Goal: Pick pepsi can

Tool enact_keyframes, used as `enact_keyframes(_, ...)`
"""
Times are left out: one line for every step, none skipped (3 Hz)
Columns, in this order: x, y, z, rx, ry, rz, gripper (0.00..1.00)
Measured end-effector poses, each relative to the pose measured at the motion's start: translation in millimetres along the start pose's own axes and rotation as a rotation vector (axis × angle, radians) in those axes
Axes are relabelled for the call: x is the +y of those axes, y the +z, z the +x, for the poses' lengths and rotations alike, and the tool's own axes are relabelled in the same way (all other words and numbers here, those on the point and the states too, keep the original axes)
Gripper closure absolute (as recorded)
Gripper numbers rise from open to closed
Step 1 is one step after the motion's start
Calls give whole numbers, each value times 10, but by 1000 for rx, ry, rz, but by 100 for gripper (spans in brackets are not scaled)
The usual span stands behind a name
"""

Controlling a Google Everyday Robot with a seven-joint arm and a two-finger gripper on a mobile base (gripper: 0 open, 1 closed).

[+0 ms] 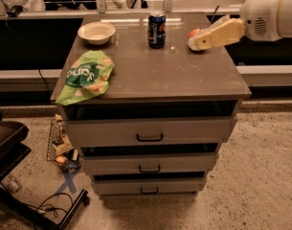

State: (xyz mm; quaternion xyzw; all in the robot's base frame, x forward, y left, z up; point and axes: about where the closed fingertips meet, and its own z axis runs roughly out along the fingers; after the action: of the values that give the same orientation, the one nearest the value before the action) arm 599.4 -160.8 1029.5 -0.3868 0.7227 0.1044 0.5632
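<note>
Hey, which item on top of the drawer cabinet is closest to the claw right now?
The red apple at back right: the claw overlaps it, while the pepsi can, bowl and green bag sit farther left.

The pepsi can [156, 30] shows a red-and-white logo mark on its dark blue side, but I can make out no letters on it. The green bag [85, 75] carries big white lettering, too blurred to read. The gripper [198, 40], right of the can, bears no readable marking.
</note>
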Motion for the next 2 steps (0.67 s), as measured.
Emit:
enact_keyframes(-180,498,-47,-73,32,35,0)
enact_keyframes(-429,1022,-65,-119,41,60,0)
